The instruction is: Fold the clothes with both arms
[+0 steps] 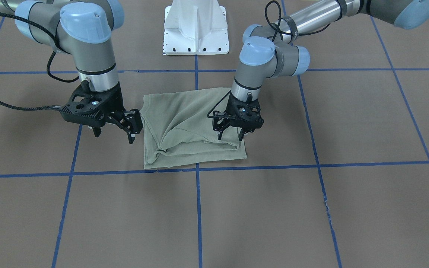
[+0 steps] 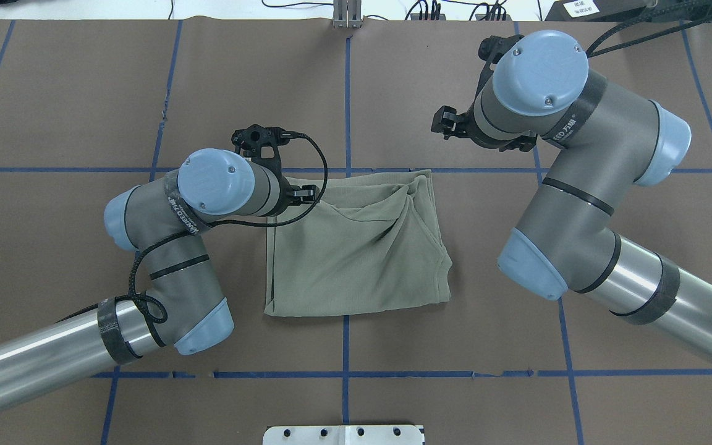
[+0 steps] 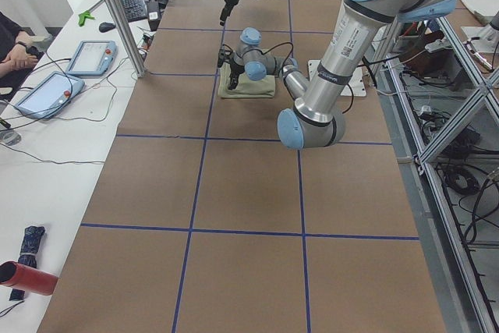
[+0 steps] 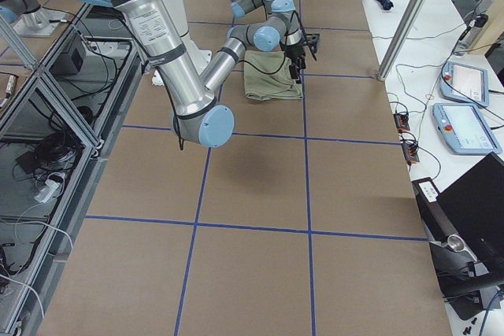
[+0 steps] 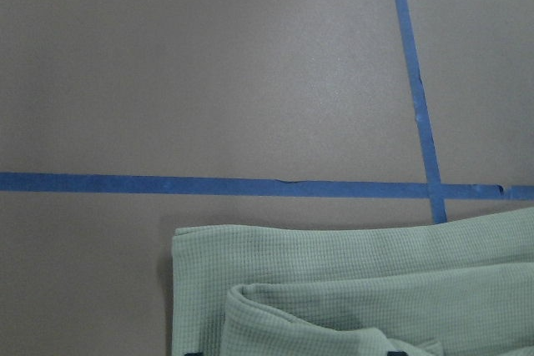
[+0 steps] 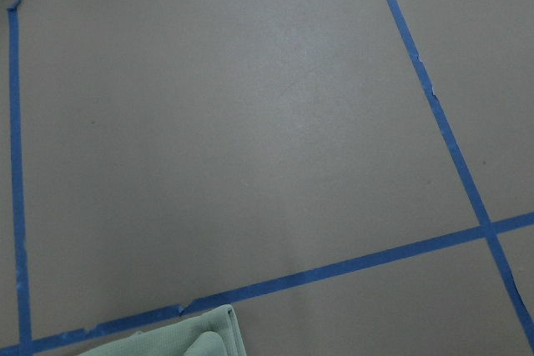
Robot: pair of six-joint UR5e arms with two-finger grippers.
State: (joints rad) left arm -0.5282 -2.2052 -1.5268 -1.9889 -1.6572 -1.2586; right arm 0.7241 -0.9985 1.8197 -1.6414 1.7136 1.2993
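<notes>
Closest to me, the sage-green shirt (image 2: pixel 356 259) lies folded into a rough square on the brown surface (image 2: pixel 455 346), with wrinkles bunched at its far right. At the far left corner, my left tool (image 1: pixel 231 137) hangs with fingers spread at the fold, grasping nothing. Farther out, my right tool (image 1: pixel 114 138) is released too, raised beside the right edge.

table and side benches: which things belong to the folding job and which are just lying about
For the job: shirt; left hand, open over the shirt; right hand, open beside it.

Just lying about: pedestal; red tube; tablet; keyboard.
</notes>
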